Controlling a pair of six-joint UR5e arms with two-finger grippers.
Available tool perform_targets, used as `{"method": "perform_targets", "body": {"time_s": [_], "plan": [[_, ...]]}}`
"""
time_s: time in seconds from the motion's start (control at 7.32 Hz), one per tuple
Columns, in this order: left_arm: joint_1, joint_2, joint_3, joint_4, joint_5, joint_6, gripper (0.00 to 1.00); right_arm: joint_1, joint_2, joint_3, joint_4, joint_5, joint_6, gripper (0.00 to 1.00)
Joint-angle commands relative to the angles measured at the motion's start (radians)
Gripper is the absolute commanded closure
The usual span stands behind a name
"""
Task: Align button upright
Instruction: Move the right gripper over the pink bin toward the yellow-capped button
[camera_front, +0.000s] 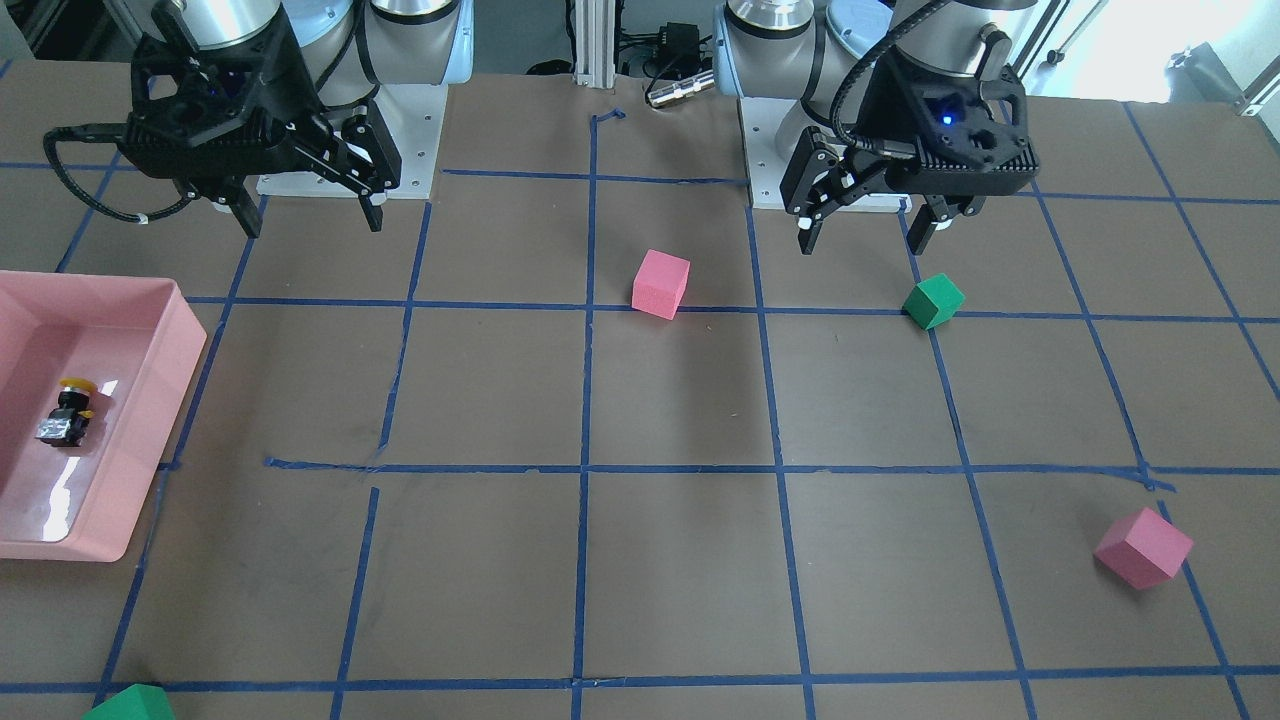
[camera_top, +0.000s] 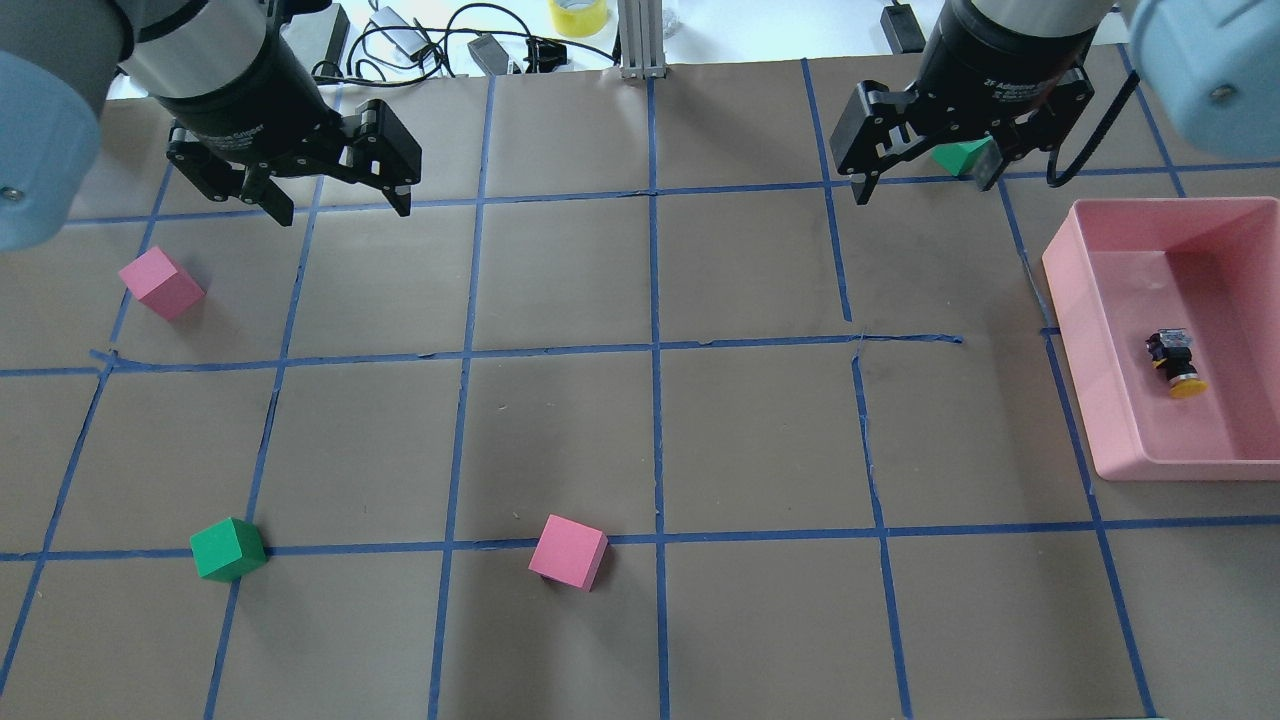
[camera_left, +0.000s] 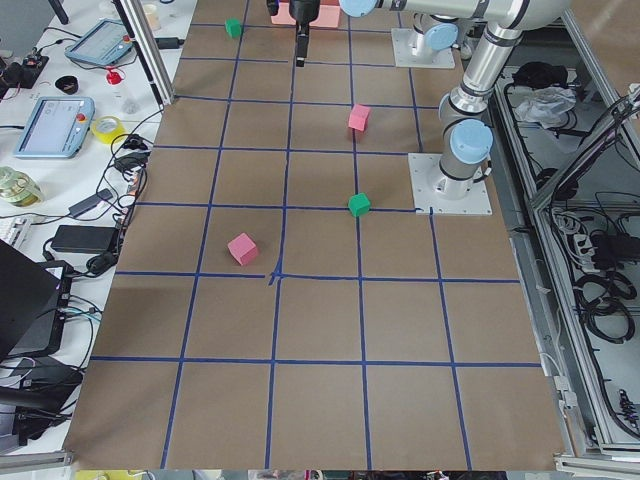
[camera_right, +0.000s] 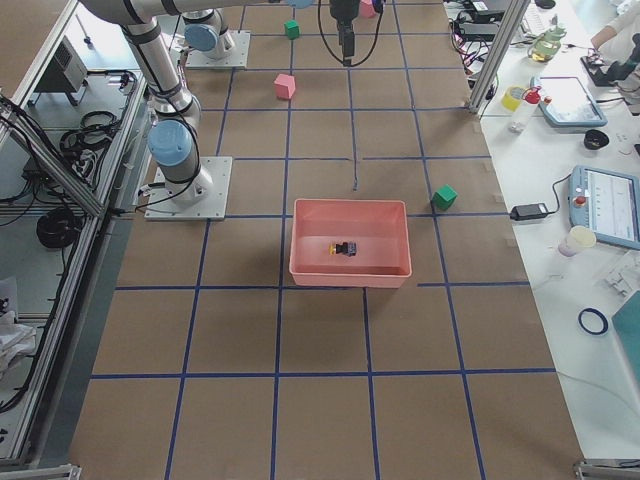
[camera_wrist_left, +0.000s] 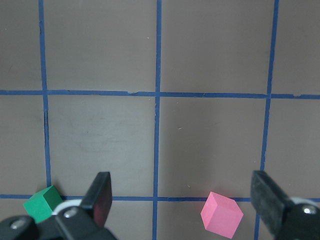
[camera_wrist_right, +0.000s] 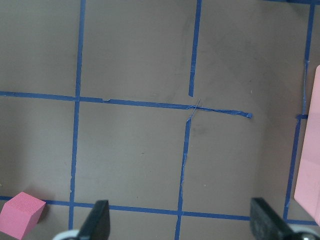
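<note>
I see the left gripper (camera_top: 343, 210) spread, well apart from the pink tray (camera_top: 1085, 350); right gripper (camera_top: 923, 187) spread too, nearer it. The button (camera_top: 1175, 362) lies sideways in the tray. It looks light and rigid, so I'd pinch its black body.

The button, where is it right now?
In the overhead view, the button lies on its side inside the pink tray at that view's right edge, on the robot's right side.
</note>
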Motion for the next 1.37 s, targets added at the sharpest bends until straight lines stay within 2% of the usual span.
{"method": "perform_targets", "body": {"time_s": [0.0,0.27,0.41,0.68,0.82,0.96,1.23], "plan": [[0.0,0.001,-0.001,0.0,0.002,0.002,0.0,-0.004,0.0,0.004,-0.005,-0.002,-0.005,0.0],[0.0,0.001,-0.001,0.0,0.002,0.0,0.0,-0.042,0.011,-0.017,-0.017,0.003,-0.012,0.0],[-0.001,0.001,0.0,0.0,0.003,0.0,0.0,-0.112,0.038,-0.036,-0.006,0.006,-0.038,0.0],[0.0,0.001,0.0,-0.002,0.003,0.003,0.0,-0.27,0.072,-0.022,-0.022,-0.003,-0.262,0.0],[0.0,0.001,0.0,-0.002,0.005,0.012,0.0,-0.385,0.097,-0.001,-0.032,0.013,-0.387,0.0],[0.002,0.002,0.002,-0.002,0.006,0.015,0.0,-0.489,0.135,0.031,-0.073,0.017,-0.429,0.0],[0.002,0.002,0.004,-0.009,0.006,0.024,0.0,-0.619,0.195,0.109,-0.237,0.015,-0.559,0.02]]}}
